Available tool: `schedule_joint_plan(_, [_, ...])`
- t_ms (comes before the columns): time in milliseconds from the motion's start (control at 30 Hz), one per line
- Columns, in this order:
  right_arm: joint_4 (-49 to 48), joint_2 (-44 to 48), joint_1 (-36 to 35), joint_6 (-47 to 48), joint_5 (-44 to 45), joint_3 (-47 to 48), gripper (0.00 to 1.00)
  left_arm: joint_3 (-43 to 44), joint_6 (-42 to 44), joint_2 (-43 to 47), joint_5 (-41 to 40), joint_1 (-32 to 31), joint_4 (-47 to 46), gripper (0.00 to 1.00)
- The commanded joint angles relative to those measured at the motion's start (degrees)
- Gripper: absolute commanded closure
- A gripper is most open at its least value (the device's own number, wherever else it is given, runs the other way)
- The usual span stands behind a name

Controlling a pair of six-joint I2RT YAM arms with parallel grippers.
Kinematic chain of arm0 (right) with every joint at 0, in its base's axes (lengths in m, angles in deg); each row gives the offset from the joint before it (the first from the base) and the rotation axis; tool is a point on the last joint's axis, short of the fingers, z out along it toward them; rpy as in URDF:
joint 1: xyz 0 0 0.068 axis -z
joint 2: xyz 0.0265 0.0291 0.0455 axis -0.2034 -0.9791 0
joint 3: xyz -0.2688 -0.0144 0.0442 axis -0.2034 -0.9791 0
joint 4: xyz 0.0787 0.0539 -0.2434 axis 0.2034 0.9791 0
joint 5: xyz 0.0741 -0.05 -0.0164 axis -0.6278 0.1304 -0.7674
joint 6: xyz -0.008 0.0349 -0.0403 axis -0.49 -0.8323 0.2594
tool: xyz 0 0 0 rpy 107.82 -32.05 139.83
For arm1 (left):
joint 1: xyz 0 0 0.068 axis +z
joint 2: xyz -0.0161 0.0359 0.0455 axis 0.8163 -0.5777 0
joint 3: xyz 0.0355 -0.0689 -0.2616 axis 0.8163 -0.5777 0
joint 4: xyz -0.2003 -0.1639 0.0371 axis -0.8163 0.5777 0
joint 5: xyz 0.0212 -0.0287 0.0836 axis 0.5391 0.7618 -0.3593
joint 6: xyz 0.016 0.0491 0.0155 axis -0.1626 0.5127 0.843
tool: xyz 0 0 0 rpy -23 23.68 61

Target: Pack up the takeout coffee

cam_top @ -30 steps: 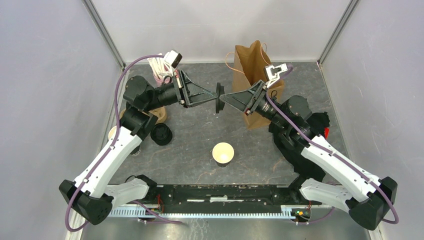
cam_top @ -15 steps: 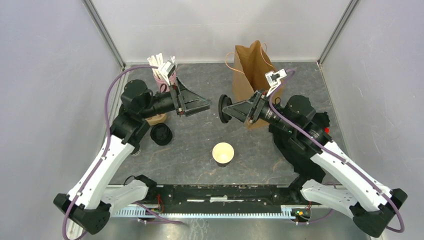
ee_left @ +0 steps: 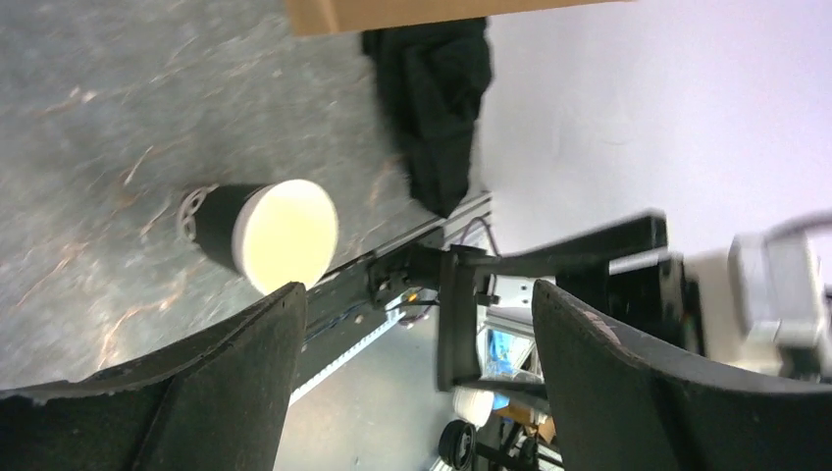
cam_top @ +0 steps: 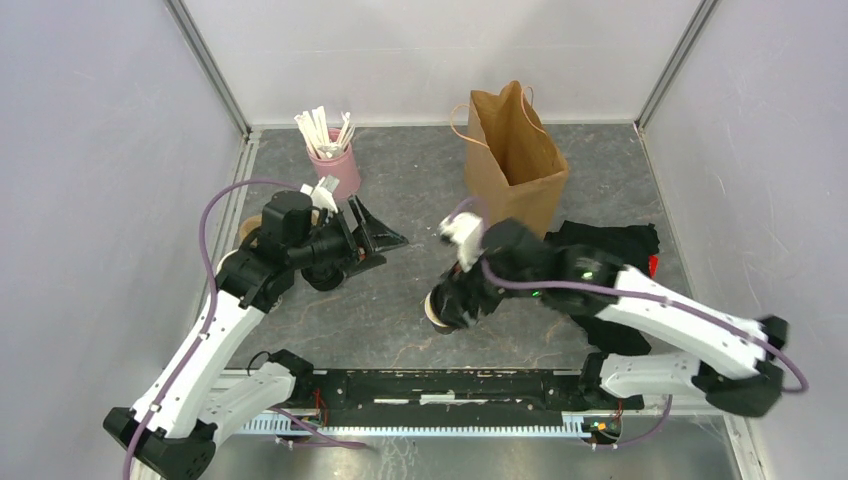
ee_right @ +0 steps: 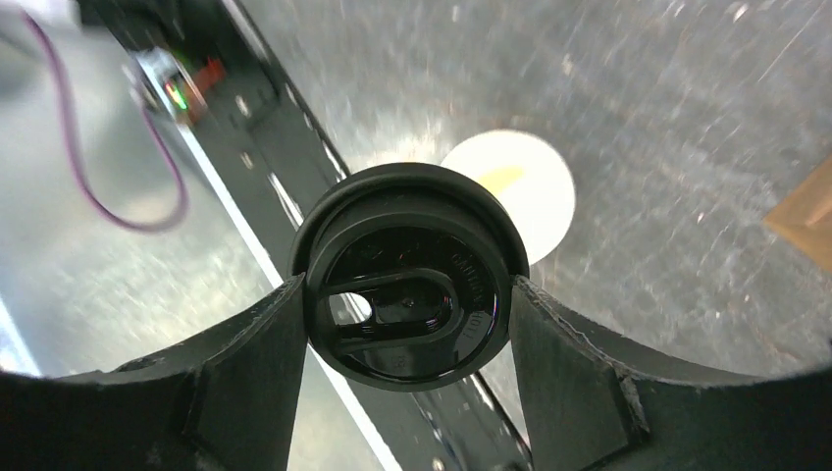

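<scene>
My right claw has swung down from the mid-air handover and now grips the black lid by its edges, just above the uncapped cup standing near the desk's front edge. My left claw has pulled back, jaws wide and empty. The paper bag stands behind.

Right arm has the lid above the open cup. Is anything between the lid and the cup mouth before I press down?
Nothing visible. In the right wrist view the black lid sits clamped in the right gripper, with the open cup just beyond it, its cream mouth uncovered. The left gripper is off to the side, open.
</scene>
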Motion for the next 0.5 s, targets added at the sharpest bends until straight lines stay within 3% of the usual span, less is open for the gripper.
schedule_joint_plan(0, [11.0,-8.5,-13.1,1.5,18.3,5.8,0.31,-1.9,1.7,1.6,-4.2,0.2,4.9,0.1])
schedule_joint_plan(133, [12.9,-15.0,-16.9,0.9,25.3,8.7,0.32,-2.3,3.7,1.5,-5.5,0.2,8.6,0.09])
schedule_joint_plan(367, [8.5,-18.8,-16.3,-1.3,32.5,6.8,0.27,-3.1,5.1,1.4,-5.3,0.2,10.8,0.09])
schedule_joint_plan(467, [5.7,-19.3,-13.8,-1.7,30.2,5.3,0.25,-2.9,5.7,1.7,-4.9,0.2,11.4,0.09])
